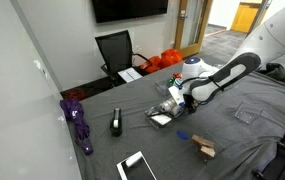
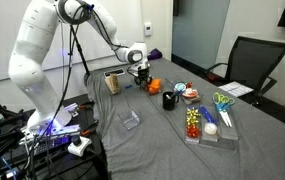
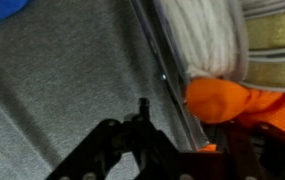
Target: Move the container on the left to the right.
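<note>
Grey tablecloth point(image 1: 102, 100) carries the container point(image 1: 162, 115) holding orange pieces point(image 3: 222, 100).

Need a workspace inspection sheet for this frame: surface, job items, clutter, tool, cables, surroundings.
Surface: table covered in wrinkled grey cloth.
Job's things: clear container with orange items inside, right below the tool.
Clutter: plain clear box, dark cup, tray of coloured bits, purple object.
Grippers: tool low at the container's edge; partly open; whether closing cannot be told.
Cables: tangle below the robot base.
Surroundings: office chair, wall screen.
</note>
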Controlling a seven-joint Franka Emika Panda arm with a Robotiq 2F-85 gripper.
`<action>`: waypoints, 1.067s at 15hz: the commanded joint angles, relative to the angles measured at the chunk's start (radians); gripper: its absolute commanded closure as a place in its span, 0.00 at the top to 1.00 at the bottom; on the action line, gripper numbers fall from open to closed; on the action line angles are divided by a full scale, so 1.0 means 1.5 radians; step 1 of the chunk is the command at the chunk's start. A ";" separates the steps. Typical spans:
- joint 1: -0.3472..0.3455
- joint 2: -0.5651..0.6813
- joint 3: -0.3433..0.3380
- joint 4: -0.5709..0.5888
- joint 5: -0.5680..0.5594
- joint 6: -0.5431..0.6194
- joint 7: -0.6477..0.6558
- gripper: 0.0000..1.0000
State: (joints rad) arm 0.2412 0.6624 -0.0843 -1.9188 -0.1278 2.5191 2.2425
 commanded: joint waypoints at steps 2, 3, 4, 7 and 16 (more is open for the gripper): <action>0.000 0.010 -0.006 0.009 0.011 0.010 -0.012 0.17; 0.000 0.010 -0.006 0.008 0.011 0.011 -0.012 0.11; -0.001 0.010 -0.006 0.008 0.011 0.012 -0.012 0.03; 0.000 0.009 -0.007 0.009 0.011 0.016 -0.015 0.01; -0.013 -0.014 0.001 -0.014 0.016 0.033 -0.042 0.01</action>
State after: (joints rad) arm 0.2419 0.6627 -0.0884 -1.9025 -0.1273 2.5228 2.2293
